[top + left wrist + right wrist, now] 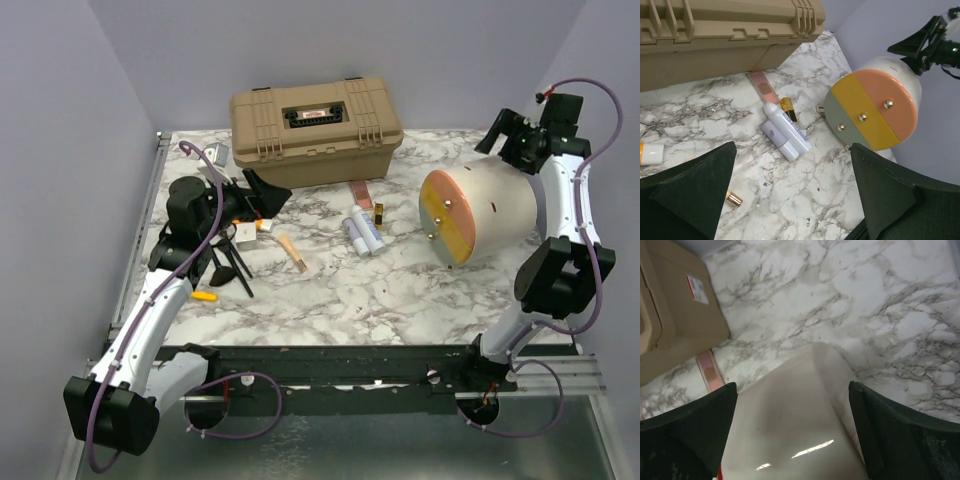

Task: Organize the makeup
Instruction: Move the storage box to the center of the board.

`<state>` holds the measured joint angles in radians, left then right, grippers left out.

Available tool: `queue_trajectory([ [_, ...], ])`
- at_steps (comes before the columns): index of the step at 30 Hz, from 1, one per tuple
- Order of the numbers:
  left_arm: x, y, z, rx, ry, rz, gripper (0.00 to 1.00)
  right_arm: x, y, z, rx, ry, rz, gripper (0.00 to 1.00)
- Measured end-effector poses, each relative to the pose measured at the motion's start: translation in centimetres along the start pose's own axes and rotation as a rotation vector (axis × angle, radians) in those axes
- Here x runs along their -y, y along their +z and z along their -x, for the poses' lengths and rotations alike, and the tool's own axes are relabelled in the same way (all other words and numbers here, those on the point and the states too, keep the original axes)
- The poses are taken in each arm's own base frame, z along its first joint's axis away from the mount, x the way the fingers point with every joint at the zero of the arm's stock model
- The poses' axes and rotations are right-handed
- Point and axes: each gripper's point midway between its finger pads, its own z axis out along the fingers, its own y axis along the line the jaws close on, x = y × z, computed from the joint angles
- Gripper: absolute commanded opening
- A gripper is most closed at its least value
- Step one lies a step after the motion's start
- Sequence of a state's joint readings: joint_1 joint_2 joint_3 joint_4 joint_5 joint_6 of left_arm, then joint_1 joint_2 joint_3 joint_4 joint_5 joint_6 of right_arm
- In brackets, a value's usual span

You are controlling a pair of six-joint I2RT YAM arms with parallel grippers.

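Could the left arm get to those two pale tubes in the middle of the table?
Probably yes: the left gripper is open and pointed at the pale tubes, with only bare marble table between them.

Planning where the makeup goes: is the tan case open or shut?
Shut. The tan case has its lid flat on the base; no interior shows.

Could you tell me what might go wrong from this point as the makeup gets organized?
1. The round pouch lies on its side under the open right hand; a nudge could roll it into the pale tubes.
2. Those tubes lie touching, so the open left hand may pinch both or knock one away.
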<state>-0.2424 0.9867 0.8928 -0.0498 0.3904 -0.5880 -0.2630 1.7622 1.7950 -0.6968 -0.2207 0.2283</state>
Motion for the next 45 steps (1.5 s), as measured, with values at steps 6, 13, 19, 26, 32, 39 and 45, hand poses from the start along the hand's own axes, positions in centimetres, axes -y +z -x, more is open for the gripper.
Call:
queue_trajectory([
  [6, 0.8, -0.1, 0.0, -0.014, 0.01, -0.036, 0.99, -0.6, 0.2, -3.0, -0.069, -0.014, 0.084, 0.99],
  [13, 0.8, -0.1, -0.1, -0.016, 0.006, -0.036, 0.99, -2.1, -0.4, -3.7, -0.099, -0.092, 0.202, 0.95],
  [19, 0.2, 0.4, -0.4, -0.023, -0.068, -0.012, 0.99, -4.3, -1.0, -4.9, -0.142, -0.116, 0.347, 0.94],
  [26, 0.3, 0.6, -1.6, -0.046, -0.081, -0.051, 0.99, -5.9, -1.9, -5.8, -0.176, -0.126, 0.448, 0.95],
  [32, 3.4, 1.6, -4.3, -0.132, -0.033, -0.163, 0.99, -6.8, -2.0, -6.4, -0.193, -0.138, 0.476, 0.95],
  [39, 8.8, 2.7, -9.2, -0.255, 0.106, -0.295, 0.99, -7.2, -2.4, -6.4, -0.197, -0.127, 0.478, 1.0],
  [45, 12.8, 4.6, -11.5, -0.263, 0.227, -0.301, 0.95, -6.1, -4.0, -4.7, -0.121, -0.098, 0.332, 1.0],
])
